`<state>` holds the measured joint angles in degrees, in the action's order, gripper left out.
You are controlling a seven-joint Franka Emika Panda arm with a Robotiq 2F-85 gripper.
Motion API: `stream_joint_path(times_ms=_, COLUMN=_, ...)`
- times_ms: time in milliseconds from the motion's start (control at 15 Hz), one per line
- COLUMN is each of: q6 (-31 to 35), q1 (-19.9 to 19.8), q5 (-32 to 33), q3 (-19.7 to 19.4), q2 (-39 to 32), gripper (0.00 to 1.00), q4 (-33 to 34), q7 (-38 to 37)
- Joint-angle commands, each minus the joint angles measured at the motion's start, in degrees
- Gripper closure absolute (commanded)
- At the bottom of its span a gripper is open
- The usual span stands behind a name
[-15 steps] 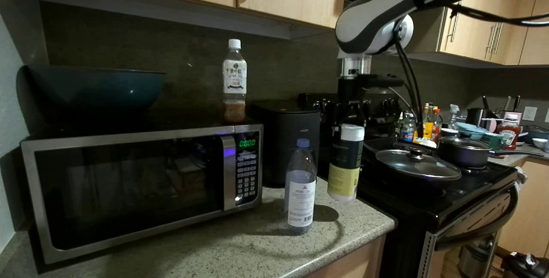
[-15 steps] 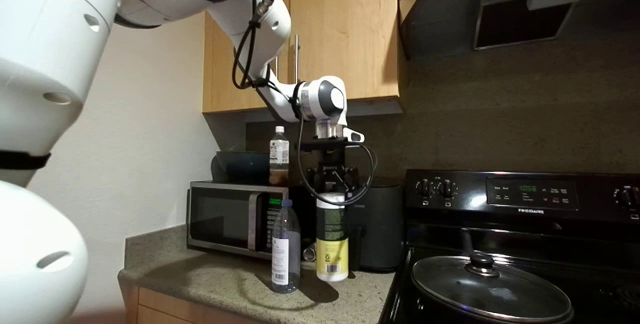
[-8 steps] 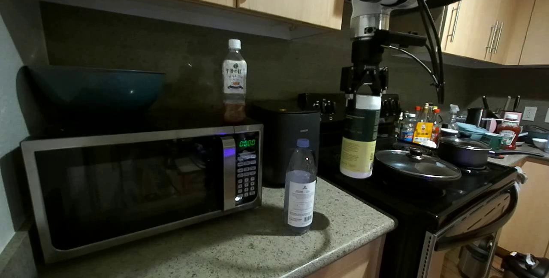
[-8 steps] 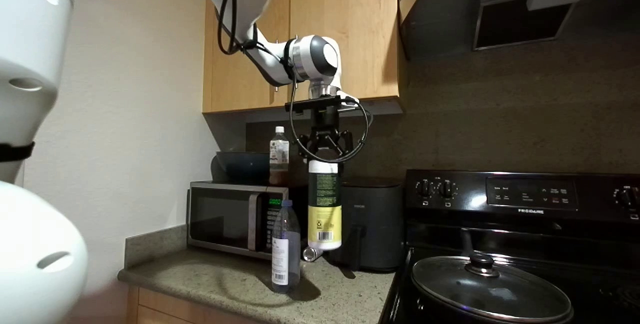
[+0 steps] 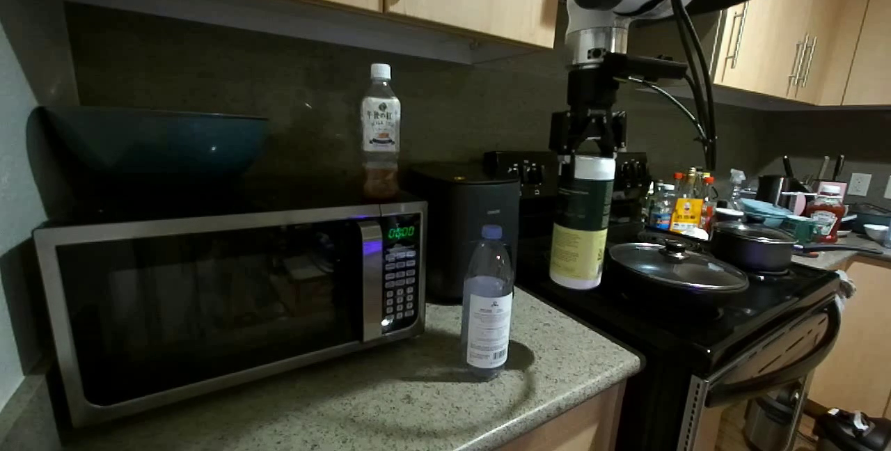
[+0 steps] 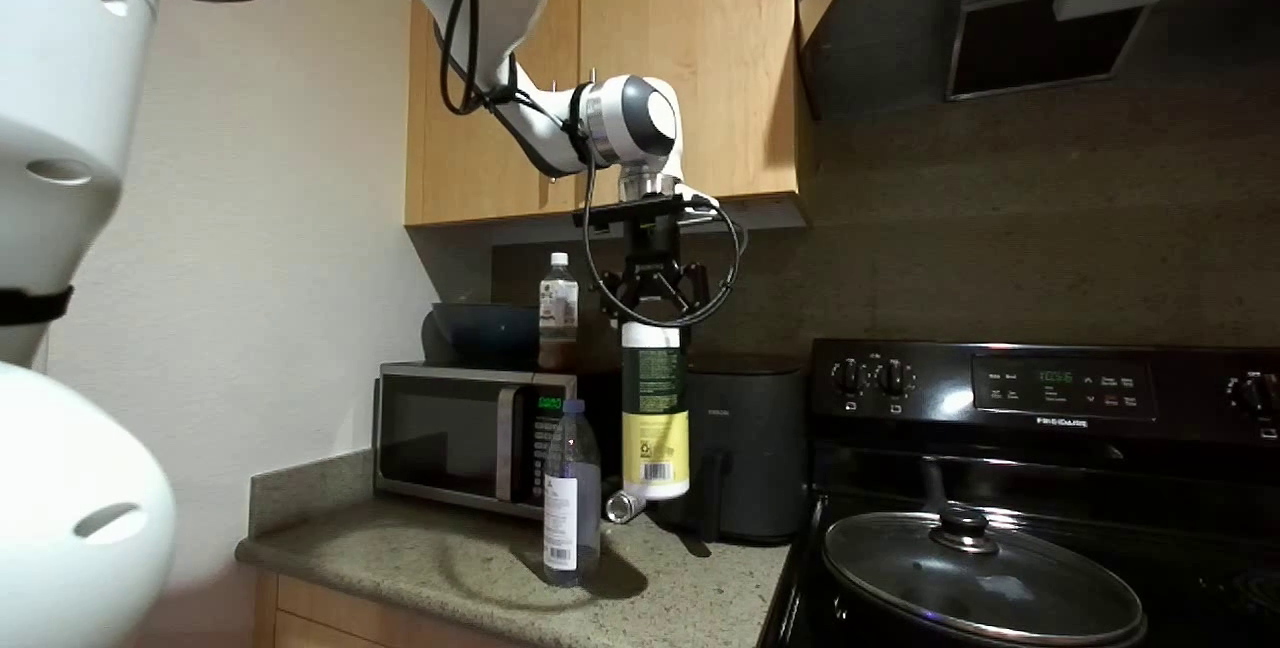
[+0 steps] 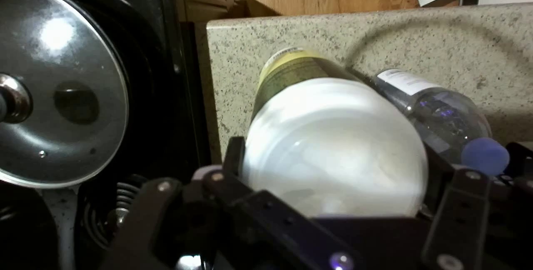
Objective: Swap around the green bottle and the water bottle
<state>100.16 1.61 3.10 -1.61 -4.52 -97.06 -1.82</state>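
My gripper (image 7: 336, 157) is shut on the white cap of the green bottle, with one finger pad (image 7: 235, 153) against its side in the wrist view. This green bottle (image 5: 582, 221), dark green above and pale yellow below, hangs roughly upright in the air. Its base is clear of the counter (image 5: 557, 360) in both exterior views. The water bottle (image 5: 489, 305), clear with a blue cap and white label, stands upright on the counter, apart from the green bottle. Seen from the wrist, the water bottle (image 7: 441, 107) lies to the right of the held one.
A microwave (image 5: 230, 312) carries a teal bowl (image 5: 160, 141) and a white-capped drink bottle (image 5: 381, 131). Behind the held bottle stands a black air fryer (image 6: 755, 448), with a can (image 6: 625, 506) lying near it. Across the counter edge is the stove with a lidded pan (image 6: 985, 568).
Over the last second my gripper has lifted the green bottle higher above the counter. In the latest half second it has barely shifted. The water bottle has stayed put.
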Motion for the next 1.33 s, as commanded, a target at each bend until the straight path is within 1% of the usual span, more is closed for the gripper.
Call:
stream_joint_path(times_ms=0, q6=2.4, q1=0.8, q5=6.2, q3=1.5, q2=1.5, gripper=0.32, q4=4.6, q7=-1.6)
stream_joint_path(times_ms=267, q6=4.8, q1=2.7, q5=12.2, q3=3.7, q2=0.0, gripper=0.32, q4=12.4, q7=-2.0)
stream_joint_path(times_ms=667, q6=4.8, q1=6.6, q5=17.3, q3=6.8, q2=-3.3, gripper=0.32, q4=21.3, q7=-2.5)
stream_joint_path(times_ms=1000, q6=4.8, q1=10.5, q5=19.7, q3=8.4, q2=-5.7, gripper=0.32, q4=24.4, q7=-2.4)
stream_joint_path(times_ms=1200, q6=6.0, q1=11.9, q5=20.2, q3=8.4, q2=-6.2, gripper=0.32, q4=24.2, q7=-3.7)
stream_joint_path(times_ms=1267, q6=4.7, q1=11.6, q5=18.0, q3=8.4, q2=-5.8, gripper=0.32, q4=23.4, q7=-1.9)
